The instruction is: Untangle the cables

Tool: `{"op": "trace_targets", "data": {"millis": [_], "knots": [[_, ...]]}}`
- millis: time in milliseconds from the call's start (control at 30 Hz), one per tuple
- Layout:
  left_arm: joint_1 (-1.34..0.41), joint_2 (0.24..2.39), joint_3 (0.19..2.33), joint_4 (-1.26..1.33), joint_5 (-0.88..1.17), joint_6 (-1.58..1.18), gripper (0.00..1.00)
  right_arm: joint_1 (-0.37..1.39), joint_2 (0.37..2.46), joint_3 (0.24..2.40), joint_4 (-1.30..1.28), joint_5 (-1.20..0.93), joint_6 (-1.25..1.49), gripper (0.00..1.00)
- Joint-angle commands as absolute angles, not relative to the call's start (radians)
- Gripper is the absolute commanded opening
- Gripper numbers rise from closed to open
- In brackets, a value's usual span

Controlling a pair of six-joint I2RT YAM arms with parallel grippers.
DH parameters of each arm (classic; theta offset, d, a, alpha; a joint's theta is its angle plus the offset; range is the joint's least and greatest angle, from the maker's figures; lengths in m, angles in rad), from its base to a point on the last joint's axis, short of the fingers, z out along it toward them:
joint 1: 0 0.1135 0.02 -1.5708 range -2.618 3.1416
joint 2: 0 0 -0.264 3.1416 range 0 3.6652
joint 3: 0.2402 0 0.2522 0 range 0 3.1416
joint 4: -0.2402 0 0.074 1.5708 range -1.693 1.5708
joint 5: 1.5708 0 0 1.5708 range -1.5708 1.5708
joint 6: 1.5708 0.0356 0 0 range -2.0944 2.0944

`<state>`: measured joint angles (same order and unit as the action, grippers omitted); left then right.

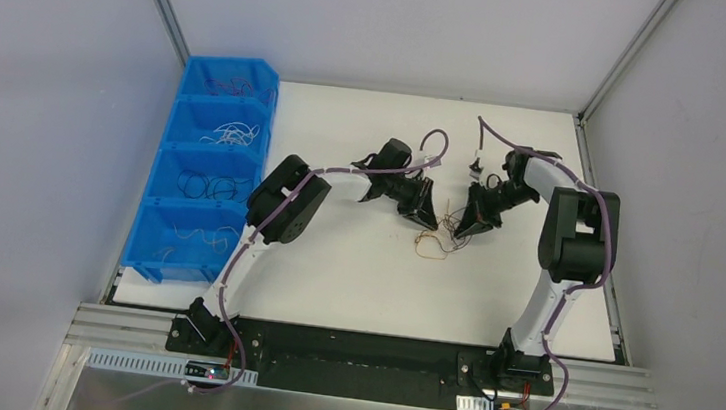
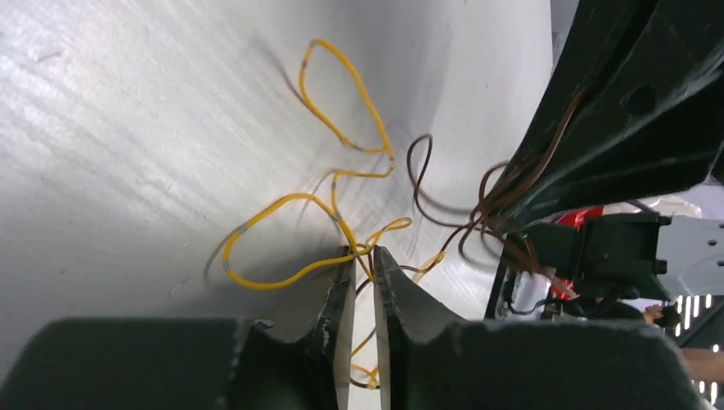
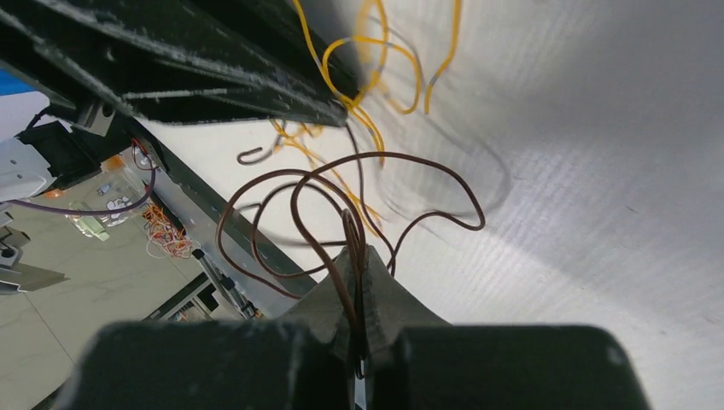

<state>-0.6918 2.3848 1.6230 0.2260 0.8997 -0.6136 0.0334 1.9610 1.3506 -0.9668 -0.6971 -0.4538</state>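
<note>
The cables (image 1: 436, 240) lie on the table (image 1: 351, 284) between our arms. Our right gripper (image 3: 357, 248) clamps the brown wire (image 3: 348, 224), likely as an anchor. Our left gripper (image 2: 363, 252) straddles the yellow wire (image 2: 265, 280), its jaws a slit apart, probably to pull it free. We cannot tell whether it pinches.

My left arm (image 1: 284, 197), right arm (image 1: 577, 236): white links, black joints, purple hoses (image 1: 434, 137) along both, black bases (image 1: 201, 330). Left gripper (image 2: 364, 254) black, edges scuffed pale.
</note>
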Motion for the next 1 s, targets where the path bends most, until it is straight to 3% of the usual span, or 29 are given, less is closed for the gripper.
{"op": "trace_targets", "data": {"millis": [0,67,467,633,800,967], "knots": [[-0.666,2.34,1.586,0.184,0.866,-0.571,0.09,-0.028,1.915,1.357,-0.996,-0.712,-0.474,0.0],[-0.635,2.3,1.555,0.179,0.869,-0.561,0.0,-0.06,1.916,1.363,-1.014,-0.692,-0.502,0.0],[-0.483,1.998,1.55,-0.187,0.814,-0.229,0.0,-0.143,1.938,1.374,-1.033,-0.454,-0.644,0.0],[-0.316,1.842,1.634,-0.375,0.76,-0.114,0.0,-0.158,1.955,1.382,-1.021,-0.338,-0.726,0.0],[-0.188,1.712,1.787,-0.66,0.751,0.169,0.0,-0.163,1.961,1.428,-1.045,-0.378,-0.758,0.0],[-0.033,1.59,1.811,-1.052,0.738,0.44,0.0,-0.155,1.976,1.527,-1.117,-0.517,-0.724,0.0]]}}
